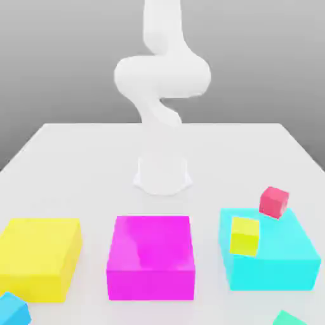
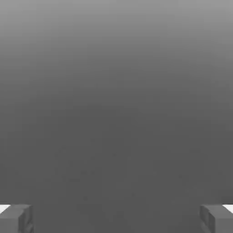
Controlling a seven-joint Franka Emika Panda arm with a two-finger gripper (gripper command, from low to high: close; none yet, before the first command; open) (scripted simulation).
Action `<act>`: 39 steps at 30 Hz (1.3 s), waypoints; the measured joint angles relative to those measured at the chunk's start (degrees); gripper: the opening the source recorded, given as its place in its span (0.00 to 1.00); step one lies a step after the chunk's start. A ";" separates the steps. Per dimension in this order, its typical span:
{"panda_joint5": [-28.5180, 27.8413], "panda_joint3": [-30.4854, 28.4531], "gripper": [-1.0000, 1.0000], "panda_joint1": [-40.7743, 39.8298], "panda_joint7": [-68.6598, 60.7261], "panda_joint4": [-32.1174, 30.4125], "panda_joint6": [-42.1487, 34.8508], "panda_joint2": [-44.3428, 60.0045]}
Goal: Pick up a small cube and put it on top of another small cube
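A small red cube (image 1: 273, 202) sits tilted at the far edge of a large cyan block (image 1: 285, 254). A small yellow cube (image 1: 245, 236) lies flat near that block's left side. Cut off by the exterior view's bottom edge are a small blue cube (image 1: 13, 310) at the left corner and a small green cube (image 1: 289, 318) at the right. In the hand view my gripper (image 2: 116, 219) is open, its two grey fingertips (image 2: 16, 218) far apart with nothing between them, facing a plain grey background.
A large yellow block (image 1: 38, 254) and a large magenta block (image 1: 151, 254) stand in a row with the cyan one on the white table (image 1: 76, 159). The white arm rises from its base (image 1: 162, 174) behind them and leaves the picture at the top.
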 joint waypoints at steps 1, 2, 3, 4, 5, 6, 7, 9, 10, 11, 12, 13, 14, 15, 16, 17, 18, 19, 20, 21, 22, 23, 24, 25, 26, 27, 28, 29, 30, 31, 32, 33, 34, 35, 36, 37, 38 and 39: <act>0.08 0.08 0.50 0.59 -0.96 0.28 0.52 2.26; 0.13 0.15 0.50 1.16 -1.87 0.56 1.01 4.43; 0.19 0.24 0.50 1.70 -2.76 0.82 1.50 6.55; 0.25 0.35 0.50 2.22 -3.64 1.08 1.99 8.65; 0.31 0.48 0.50 2.72 -4.51 1.34 2.47 10.73; 0.35 0.59 0.50 3.23 -5.36 1.60 2.95 12.82; 0.40 0.74 0.50 3.71 -6.23 1.86 3.44 14.90; 0.48 1.10 0.50 4.61 -7.94 2.38 4.40 19.05; 0.50 1.29 0.50 5.06 -8.77 2.64 4.88 21.13; 0.50 1.48 0.50 5.51 -9.60 2.90 5.36 23.20; 0.49 1.77 0.50 5.86 -10.40 3.15 5.86 25.28; 0.47 1.99 0.50 6.28 -11.22 3.41 6.33 27.35; 0.43 2.25 0.50 6.66 -12.02 3.68 6.81 29.43; 0.36 2.54 0.50 7.01 -12.80 3.94 7.29 31.51; 0.26 2.83 0.50 7.39 -13.55 4.20 7.77 33.59; 0.13 3.13 0.50 8.00 -14.27 4.46 8.22 35.67; -0.04 3.37 0.50 8.46 -14.98 4.72 8.72 37.75; -0.25 3.62 0.50 9.04 -15.67 4.97 9.20 39.83; -0.47 3.82 0.50 9.60 -16.34 5.23 9.69 41.91; -0.73 4.03 0.50 9.95 -16.99 5.49 10.17 43.99; -1.01 4.22 0.50 10.26 -17.63 5.75 10.65 46.07; -1.32 4.44 0.50 10.54 -18.23 6.01 11.12 48.16; -1.68 4.69 0.50 10.81 -18.81 6.27 11.60 50.24; -2.07 4.94 0.50 11.10 -19.37 6.53 12.07 52.33; -2.52 5.23 0.50 11.39 -19.88 6.80 12.52 54.43; -2.99 5.48 0.50 11.75 -20.38 7.06 13.00 56.52; -3.48 5.69 0.50 12.13 -20.87 7.33 13.48 58.62; -4.01 5.88 0.50 12.52 -21.34 7.59 13.94 60.71; -4.56 6.06 0.50 12.92 -21.78 7.86 14.41 62.81; -5.07 6.10 0.50 13.32 -22.09 8.17 15.10 64.90; -5.49 5.94 0.50 13.66 -22.13 8.56 16.24 66.98; -5.86 5.71 0.50 13.95 -22.03 9.00 17.60 69.06; -6.25 5.44 0.50 14.21 -21.84 9.45 19.09 71.14; -6.56 5.11 0.50 14.50 -21.65 9.91 20.62 73.19; -6.78 4.97 0.00 14.60 -21.51 10.19 21.46 74.37; -6.78 4.97 0.00 14.60 -21.51 10.19 21.46 74.37; -6.78 4.97 0.00 14.60 -21.51 10.19 21.45 74.37; -6.77 4.97 0.00 14.60 -21.52 10.19 21.44 74.37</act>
